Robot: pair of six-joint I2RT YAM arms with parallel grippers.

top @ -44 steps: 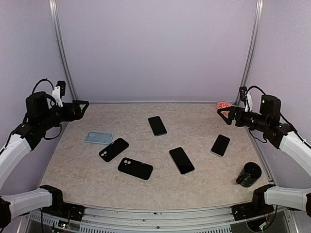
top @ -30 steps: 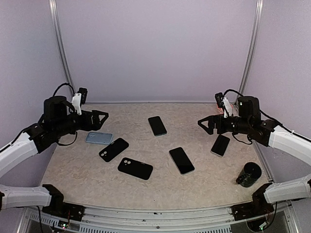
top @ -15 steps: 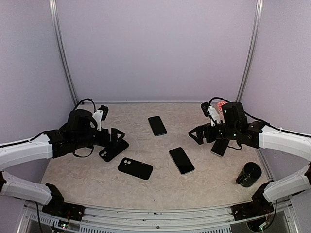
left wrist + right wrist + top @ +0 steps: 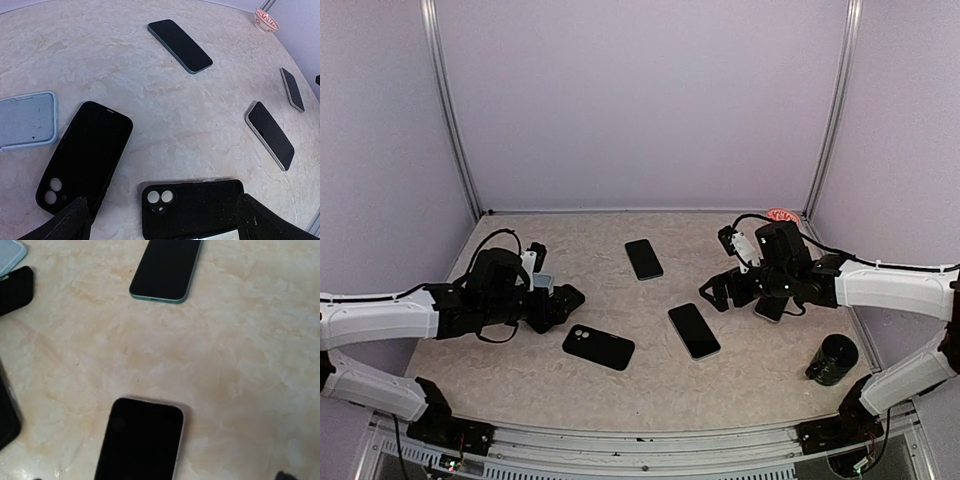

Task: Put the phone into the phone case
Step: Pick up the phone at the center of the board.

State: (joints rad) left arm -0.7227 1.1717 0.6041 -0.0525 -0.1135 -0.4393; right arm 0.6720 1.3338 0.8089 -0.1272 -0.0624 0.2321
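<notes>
Three dark-screened phones lie flat on the table: one at the back (image 4: 643,258), one in the middle (image 4: 694,330), and one on the right (image 4: 770,303), partly under my right arm. A black phone case (image 4: 598,347) with camera holes lies at the front left. A second black case (image 4: 85,155) and a light blue case (image 4: 27,120) lie further left. My left gripper (image 4: 560,298) hangs open low over the black cases, its fingertips (image 4: 67,222) above the second black case. My right gripper (image 4: 715,290) is open above the middle phone (image 4: 140,440), holding nothing.
A black cylinder (image 4: 833,360) stands at the front right near the table edge. A small red-and-white object (image 4: 780,214) sits at the back right corner. Purple walls enclose the table on three sides.
Both arms have swung in from the side walls toward the middle and come down. The left gripper now covers the black case, the right is near the middle phone. Both stayed open.
</notes>
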